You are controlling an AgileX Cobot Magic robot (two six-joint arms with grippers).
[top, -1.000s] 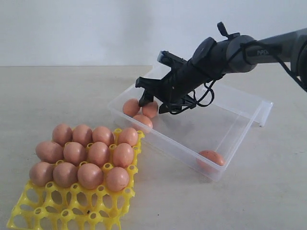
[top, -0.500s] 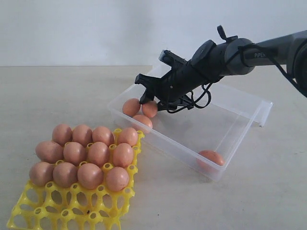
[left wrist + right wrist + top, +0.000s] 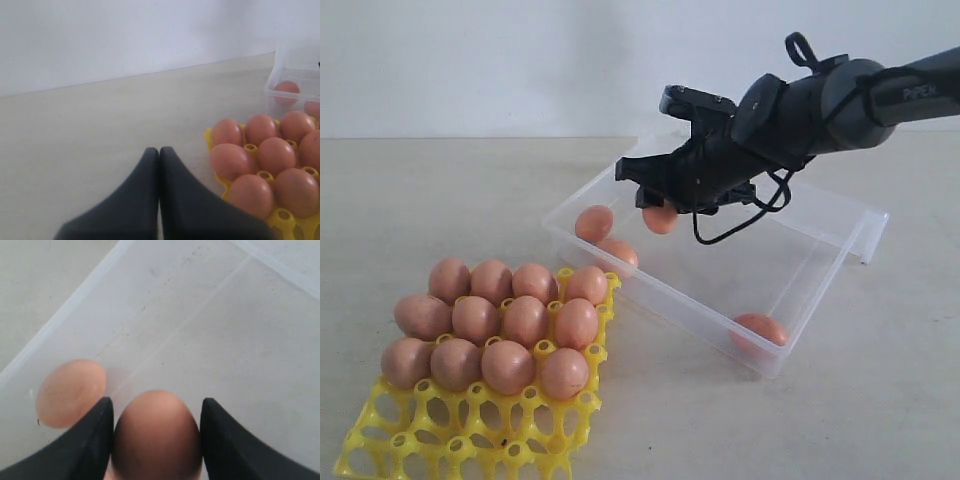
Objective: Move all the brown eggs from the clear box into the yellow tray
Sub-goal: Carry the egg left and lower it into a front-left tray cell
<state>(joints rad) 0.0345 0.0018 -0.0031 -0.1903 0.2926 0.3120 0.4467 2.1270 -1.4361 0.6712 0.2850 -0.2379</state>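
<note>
My right gripper (image 3: 658, 207) is shut on a brown egg (image 3: 661, 219) and holds it above the left end of the clear box (image 3: 672, 293). In the right wrist view that egg (image 3: 156, 432) sits between the two black fingers (image 3: 95, 440), over the box floor (image 3: 200, 330), with another egg (image 3: 70, 392) lying below. Two eggs (image 3: 594, 223) stay in the box's left corner and one (image 3: 758, 329) in its near right corner. The yellow tray (image 3: 470, 440) holds several eggs (image 3: 525, 320). My left gripper (image 3: 159, 150) is shut and empty, low over the table beside the tray (image 3: 282, 217).
The box's clear lid (image 3: 865, 235) hangs open at the right. The tray's front rows of cups (image 3: 440, 445) hold nothing. A pale wall (image 3: 520, 60) stands behind the table. The left arm does not show in the exterior view.
The right gripper closed on one egg of the left-corner cluster and lifted it up and slightly right, clear of the other two.
</note>
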